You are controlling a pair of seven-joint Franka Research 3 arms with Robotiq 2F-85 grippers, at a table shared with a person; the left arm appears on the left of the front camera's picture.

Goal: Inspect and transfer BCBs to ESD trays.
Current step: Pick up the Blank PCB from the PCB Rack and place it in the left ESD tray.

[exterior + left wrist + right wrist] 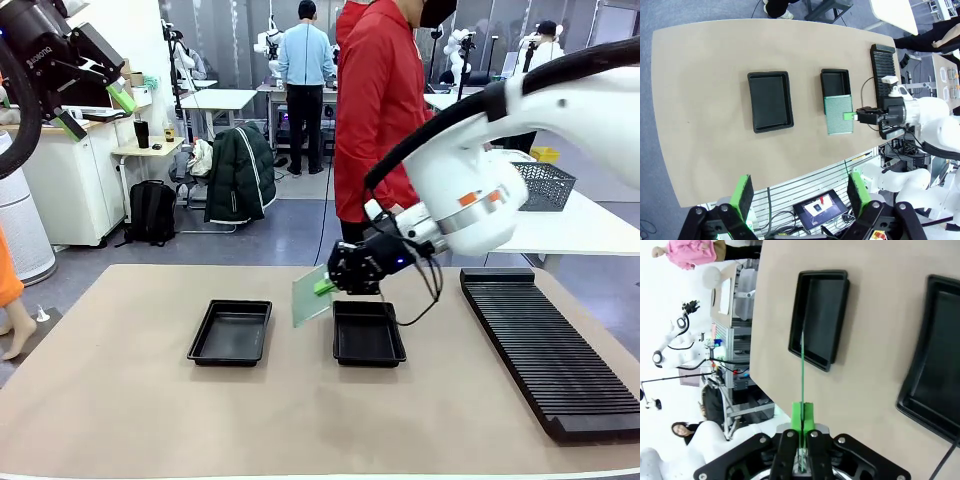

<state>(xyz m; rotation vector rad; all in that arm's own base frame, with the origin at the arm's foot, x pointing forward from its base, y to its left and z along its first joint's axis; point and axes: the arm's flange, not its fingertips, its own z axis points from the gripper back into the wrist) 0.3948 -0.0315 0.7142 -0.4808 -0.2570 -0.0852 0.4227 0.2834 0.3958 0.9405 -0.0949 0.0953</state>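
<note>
BCB (311, 296) gripped in the right jaws, tilted just beside the right tray (368, 333)
Front view: the right jaws are clamped on one edge of the BCB, which hangs slanted above the desk (130, 400) between the empty left tray (230, 332) and the right tray, nearer the latter; the left jaws stand spread and empty, high at the upper left. Left wrist view: the BCB (839, 115) overlaps the right tray's (835, 82) near end, so I judge it should be levelled, squared to the rim and lowered before release. Right wrist view: the BCB (802, 365) is a thin edge-on line, its face hidden; in no view can its print or any flaw be read
</note>
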